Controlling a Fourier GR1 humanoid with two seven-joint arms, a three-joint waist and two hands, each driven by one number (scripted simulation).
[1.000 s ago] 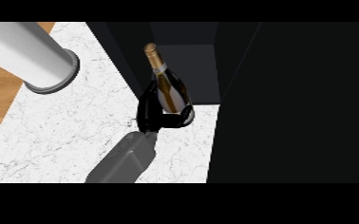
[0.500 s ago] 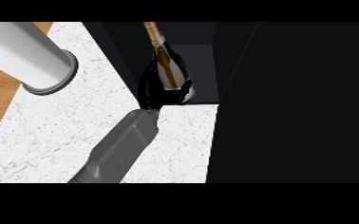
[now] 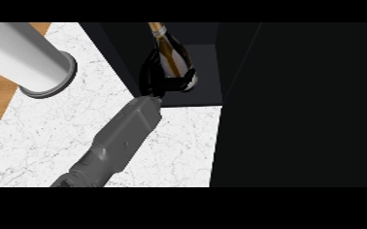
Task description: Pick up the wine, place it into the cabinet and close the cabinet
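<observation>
The wine bottle (image 3: 172, 53) is dark glass with a gold-foil neck pointing toward the top of the head view. It stands inside the open dark cabinet (image 3: 206, 80), near the cabinet's left wall. My left hand (image 3: 153, 77) is shut on the bottle's lower body, its black fingers curled round it and hiding the base. The grey forearm (image 3: 122, 140) reaches in from the lower edge across the white marble counter (image 3: 50, 136). My right hand does not show.
A pale grey cylinder (image 3: 32, 60) with a darker rim lies over the counter at the upper left. The cabinet's dark door or side panel (image 3: 301, 106) fills the right. A wood strip (image 3: 6, 104) shows at the far left edge.
My left hand has carried the bottle up the view, from the cabinet's front edge to deeper inside the cabinet. The forearm has stretched out after it.
</observation>
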